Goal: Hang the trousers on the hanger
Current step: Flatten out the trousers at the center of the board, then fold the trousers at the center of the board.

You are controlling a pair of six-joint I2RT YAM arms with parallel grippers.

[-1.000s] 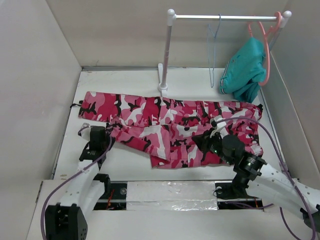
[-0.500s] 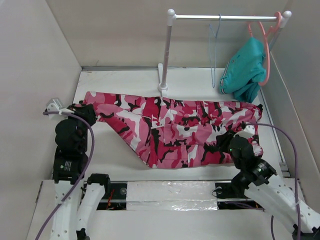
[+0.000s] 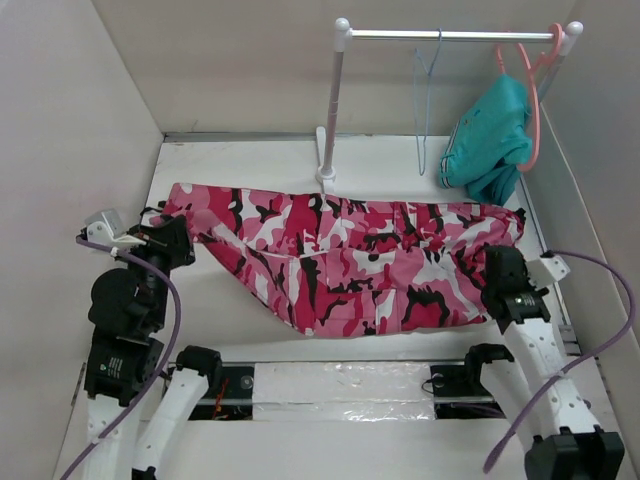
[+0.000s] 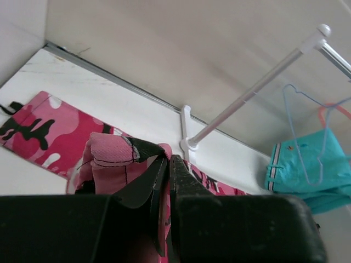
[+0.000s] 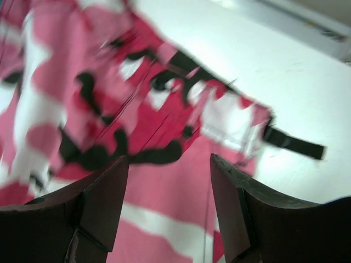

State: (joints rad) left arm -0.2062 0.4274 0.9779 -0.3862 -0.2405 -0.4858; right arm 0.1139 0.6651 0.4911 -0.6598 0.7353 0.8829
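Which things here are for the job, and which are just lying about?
For the job:
- the trousers
- the pale-blue hanger
- the left tool, pinching the trousers
- the right tool, open over them

Just lying about:
- the teal garment
- the coral-pink hanger
- the white rail

In my right wrist view the trousers [image 5: 137, 126] are blurred and run off the left edge. My left hand [image 4: 167, 160] blocks its own camera's lower half, hiding cloth beneath.
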